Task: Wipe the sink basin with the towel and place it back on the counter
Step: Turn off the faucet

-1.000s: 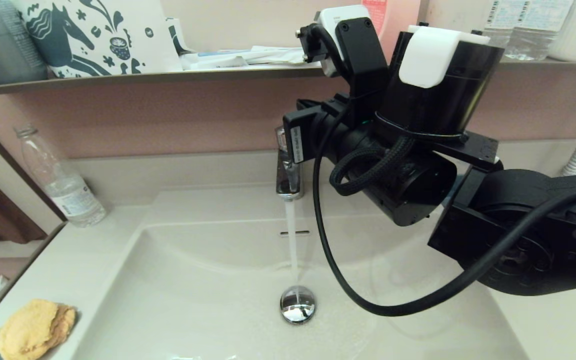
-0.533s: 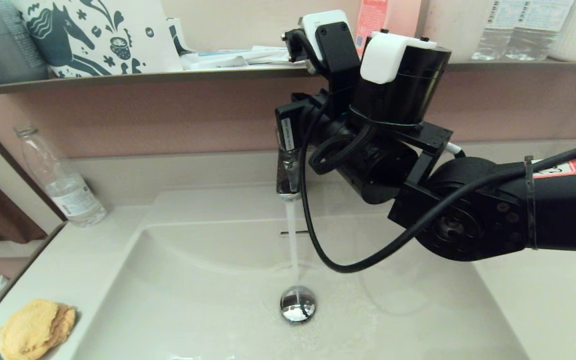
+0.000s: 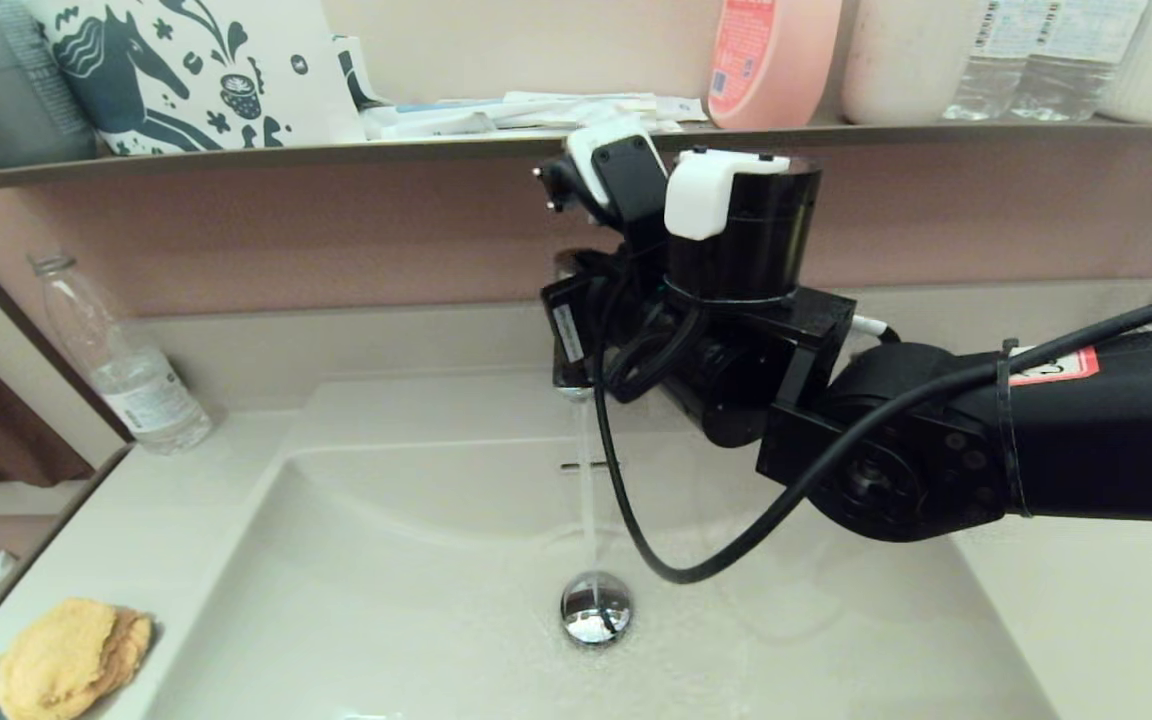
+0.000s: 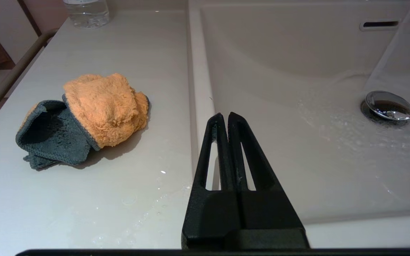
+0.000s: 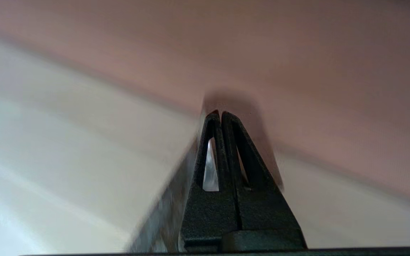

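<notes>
Head view: right gripper (image 5: 221, 114) at faucet (image 3: 572, 375), fingers pressed together; water running.
Towel (image 4: 105, 106): on counter (image 4: 84, 199), beside basin (image 4: 297, 142).
Left gripper (image 4: 225, 116): fingers together, above basin rim.

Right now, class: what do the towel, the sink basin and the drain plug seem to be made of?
The towel: fluffy orange terry cloth, grey-backed.
The sink basin: glossy off-white, ceramic or resin, reflecting light.
The drain plug: chromed metal, mirror-bright.
</notes>
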{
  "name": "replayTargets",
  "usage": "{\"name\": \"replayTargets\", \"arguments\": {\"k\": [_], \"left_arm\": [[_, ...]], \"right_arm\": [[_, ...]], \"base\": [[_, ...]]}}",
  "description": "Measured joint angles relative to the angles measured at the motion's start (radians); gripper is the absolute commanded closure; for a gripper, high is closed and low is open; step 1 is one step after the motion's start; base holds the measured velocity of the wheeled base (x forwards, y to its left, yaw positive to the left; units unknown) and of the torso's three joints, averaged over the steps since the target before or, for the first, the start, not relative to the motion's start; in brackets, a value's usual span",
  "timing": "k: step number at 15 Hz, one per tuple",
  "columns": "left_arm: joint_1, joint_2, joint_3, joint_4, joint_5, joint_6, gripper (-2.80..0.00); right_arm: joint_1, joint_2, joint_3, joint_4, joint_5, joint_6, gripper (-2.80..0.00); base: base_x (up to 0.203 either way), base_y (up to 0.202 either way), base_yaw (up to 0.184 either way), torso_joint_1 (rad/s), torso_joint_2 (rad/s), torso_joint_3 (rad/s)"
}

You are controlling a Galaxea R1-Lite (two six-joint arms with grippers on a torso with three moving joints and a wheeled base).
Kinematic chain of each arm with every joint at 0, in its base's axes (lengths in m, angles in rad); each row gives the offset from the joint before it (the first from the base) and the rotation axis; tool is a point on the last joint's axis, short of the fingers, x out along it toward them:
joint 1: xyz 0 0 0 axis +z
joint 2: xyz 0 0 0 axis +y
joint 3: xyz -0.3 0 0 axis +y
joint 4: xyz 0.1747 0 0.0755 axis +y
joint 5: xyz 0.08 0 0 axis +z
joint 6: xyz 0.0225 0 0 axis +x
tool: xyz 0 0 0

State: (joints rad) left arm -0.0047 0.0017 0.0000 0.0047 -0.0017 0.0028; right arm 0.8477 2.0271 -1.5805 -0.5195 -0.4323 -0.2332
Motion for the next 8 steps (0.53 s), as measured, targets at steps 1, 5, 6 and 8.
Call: {"name": "replayTargets", "arguments": {"k": [1,5,6,8], "left_arm": [[0.000,0.000,0.000,0.000,0.000,0.000,0.00],[0.000,0.000,0.000,0.000,0.000,0.000,0.00],[0.000,0.000,0.000,0.000,0.000,0.000,0.00],[0.000,0.000,0.000,0.000,0.000,0.000,0.00]], "right_arm": [[-0.001,-0.011,0.028,-0.003,-0.001,0.001,0.00],[0.001,-0.079,0.088,0.004,-0.004,0.003,0.00],[-0.001,-0.106,0.101,0.002,-0.011,0.013,0.00],[-0.025,-0.174,0.199,0.001,-0.023,0.040,0.00]], "base": [[0.000,0.000,0.000,0.000,0.00,0.000],[0.000,0.000,0.000,0.000,0.00,0.000],[0.000,0.000,0.000,0.000,0.00,0.000],[0.000,0.000,0.000,0.000,0.00,0.000]]}}
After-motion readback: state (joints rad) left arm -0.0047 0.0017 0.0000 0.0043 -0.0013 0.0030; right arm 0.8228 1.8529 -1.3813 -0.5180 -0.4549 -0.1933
